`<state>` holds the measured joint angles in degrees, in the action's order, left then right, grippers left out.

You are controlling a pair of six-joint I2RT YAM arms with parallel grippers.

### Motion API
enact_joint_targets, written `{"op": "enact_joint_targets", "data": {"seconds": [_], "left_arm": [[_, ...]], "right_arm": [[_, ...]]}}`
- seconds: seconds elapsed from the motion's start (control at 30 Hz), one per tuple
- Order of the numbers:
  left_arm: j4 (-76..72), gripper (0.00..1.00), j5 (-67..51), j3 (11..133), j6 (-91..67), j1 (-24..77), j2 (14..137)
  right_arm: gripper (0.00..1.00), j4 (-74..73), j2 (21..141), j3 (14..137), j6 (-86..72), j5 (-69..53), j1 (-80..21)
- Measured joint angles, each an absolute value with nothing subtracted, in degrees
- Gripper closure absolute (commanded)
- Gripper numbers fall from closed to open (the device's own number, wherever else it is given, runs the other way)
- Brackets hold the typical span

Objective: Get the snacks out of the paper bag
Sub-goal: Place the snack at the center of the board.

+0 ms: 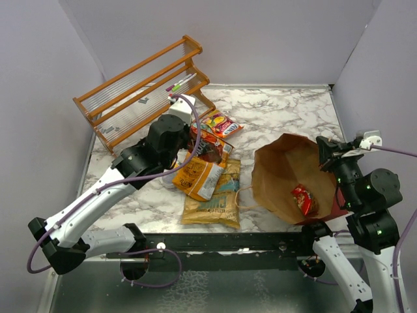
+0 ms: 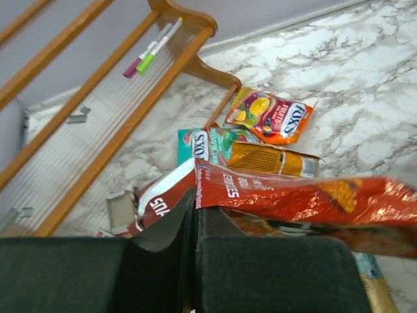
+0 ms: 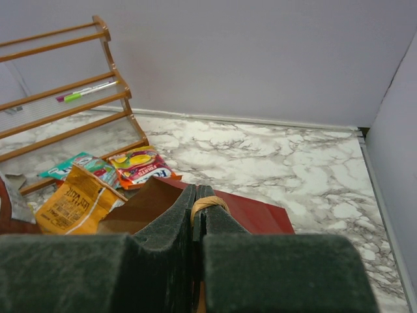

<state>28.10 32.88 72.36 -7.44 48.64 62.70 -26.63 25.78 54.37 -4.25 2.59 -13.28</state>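
Right tool point(image 3: 195, 193) pinching paper bag point(image 1: 280, 168), mouth leftward

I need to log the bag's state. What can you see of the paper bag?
The paper bag is dark red outside, brown inside, creased. It rests on the marble table, mouth gaping up toward the top camera. The right hand is shut on one twisted handle at its rim; the other handle loops out leftward. One red packet lies inside.

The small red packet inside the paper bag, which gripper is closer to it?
Right. The right gripper is shut on the handle of the paper bag, just beyond the red packet. The left gripper is across the table, shut on the red Doritos bag.
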Motion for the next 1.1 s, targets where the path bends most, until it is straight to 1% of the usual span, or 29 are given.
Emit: {"op": "enact_joint_targets", "data": {"seconds": [0.27,0.47,0.63,0.83,0.93,1.1], "left_arm": [[35.27,1.00,20.80,73.89,-13.37,43.66,67.29],[41.43,1.00,11.88,76.49,-17.76,42.96,70.41],[44.25,1.00,4.89,78.19,-23.29,42.89,70.52],[41.82,1.00,-2.20,70.67,-28.93,39.97,70.52],[39.11,1.00,-5.58,66.37,-30.57,36.29,73.49],[35.51,1.00,-8.27,63.66,-30.98,32.05,78.91]], "right_arm": [[0.98,-26.65,24.23,54.11,-4.19,5.13,-13.28],[0.98,-26.65,24.23,53.80,-3.73,5.74,-13.28],[0.98,-26.63,24.18,53.80,-3.09,6.39,-13.28],[0.98,-26.59,23.94,53.76,-2.90,6.50,-13.28],[0.98,-26.59,23.94,53.58,-2.85,6.50,-13.28],[0.98,-26.59,23.94,53.58,-2.70,6.50,-13.28]]}}
